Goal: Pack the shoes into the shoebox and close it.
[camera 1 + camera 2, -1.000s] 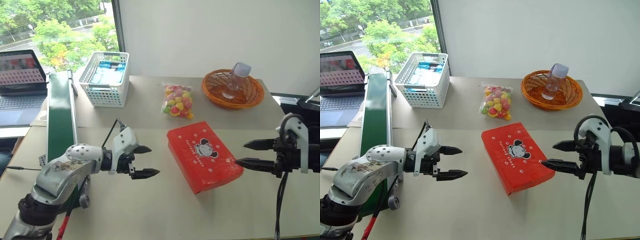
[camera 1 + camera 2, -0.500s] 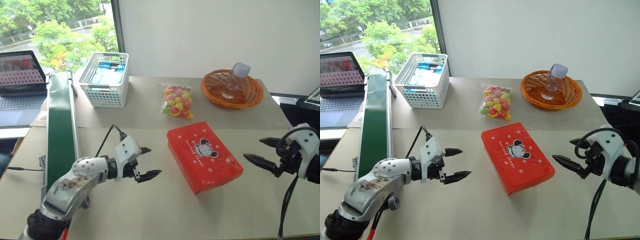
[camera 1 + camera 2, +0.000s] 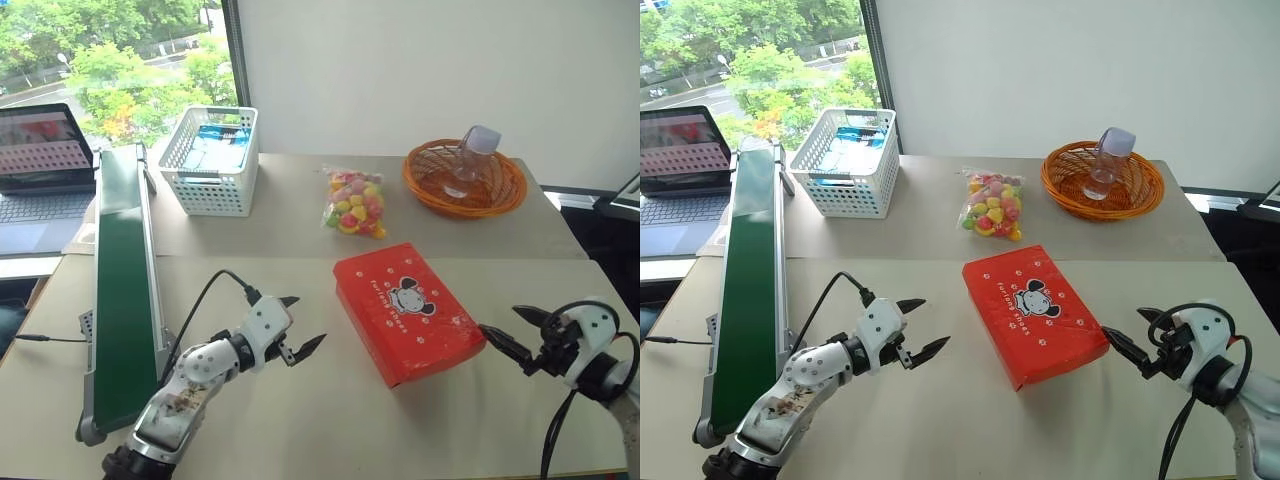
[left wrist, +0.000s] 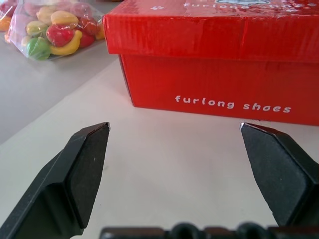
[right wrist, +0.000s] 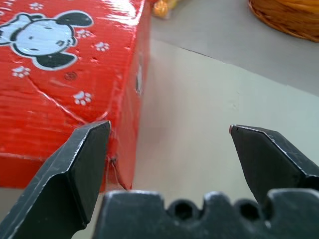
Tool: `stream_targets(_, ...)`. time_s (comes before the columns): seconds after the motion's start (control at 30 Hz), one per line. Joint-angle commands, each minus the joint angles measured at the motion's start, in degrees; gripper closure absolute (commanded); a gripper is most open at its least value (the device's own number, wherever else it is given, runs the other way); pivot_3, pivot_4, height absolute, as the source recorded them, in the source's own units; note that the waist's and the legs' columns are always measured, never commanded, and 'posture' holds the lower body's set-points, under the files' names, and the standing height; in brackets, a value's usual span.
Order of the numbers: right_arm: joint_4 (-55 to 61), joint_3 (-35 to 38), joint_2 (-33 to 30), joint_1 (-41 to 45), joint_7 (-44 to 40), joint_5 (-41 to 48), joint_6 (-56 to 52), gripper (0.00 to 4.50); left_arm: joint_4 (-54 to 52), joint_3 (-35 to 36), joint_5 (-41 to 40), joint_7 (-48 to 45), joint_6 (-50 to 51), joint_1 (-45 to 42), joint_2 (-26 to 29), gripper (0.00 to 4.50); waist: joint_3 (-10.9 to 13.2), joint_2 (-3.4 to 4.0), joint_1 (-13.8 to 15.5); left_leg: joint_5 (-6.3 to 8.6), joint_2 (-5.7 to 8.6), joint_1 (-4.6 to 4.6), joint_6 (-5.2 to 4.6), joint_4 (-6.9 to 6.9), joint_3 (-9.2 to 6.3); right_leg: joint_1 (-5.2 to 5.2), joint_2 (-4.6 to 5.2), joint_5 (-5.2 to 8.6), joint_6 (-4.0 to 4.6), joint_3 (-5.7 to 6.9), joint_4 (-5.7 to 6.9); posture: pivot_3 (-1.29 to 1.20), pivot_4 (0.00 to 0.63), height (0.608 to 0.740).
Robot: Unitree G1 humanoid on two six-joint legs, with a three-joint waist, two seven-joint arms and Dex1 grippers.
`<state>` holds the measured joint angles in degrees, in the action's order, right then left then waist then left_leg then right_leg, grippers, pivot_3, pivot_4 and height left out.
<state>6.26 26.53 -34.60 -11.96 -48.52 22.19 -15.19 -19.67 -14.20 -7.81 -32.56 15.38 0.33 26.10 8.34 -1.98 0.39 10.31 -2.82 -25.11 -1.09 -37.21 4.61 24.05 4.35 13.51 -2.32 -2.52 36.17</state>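
Note:
The red shoebox (image 3: 405, 310) lies shut on the table's middle, lid down, with a cartoon dog on top. My left gripper (image 3: 310, 318) hovers low to the box's left, open and empty, pointing at its side printed "furlong shoes" (image 4: 219, 74). My right gripper (image 3: 498, 320) stands open and empty just right of the box's near right corner (image 5: 65, 74), apart from it. The shoes are out of view.
At the back stand a white lattice basket (image 3: 212, 158), a bag of coloured toy fruit and an orange wicker basket (image 3: 465, 178) holding a clear bottle. A green conveyor (image 3: 122, 270) runs along the left, with a laptop (image 3: 40, 160) beyond it.
Both arms have sunk towards the table. The right gripper has also drifted back towards me. Both stay open, and the box has not moved.

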Motion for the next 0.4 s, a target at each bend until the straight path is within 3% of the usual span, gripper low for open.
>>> stream_targets(0.03,-0.2,0.0,1.6,0.4,1.9,-0.1,3.7,0.0,2.0,0.3,1.1,0.8,-4.3,0.0,-1.8,0.02,-0.1,0.13,-0.1,0.0,0.0,0.01,0.0,0.0,0.01,0.0,0.0,0.0,0.0,0.0,0.01,0.0,0.15,0.74)
stream_targets(0.4,-6.1,-2.0,3.9,2.0,3.7,-1.1,8.6,0.0,7.1,-0.6,5.7,2.5,-9.3,-1.4,-4.5,0.02,-0.1,0.15,-0.1,0.08,-0.04,0.65,0.15,-0.05,0.09,-0.58,0.03,0.15,0.07,0.0,0.0,0.0,0.15,0.74)
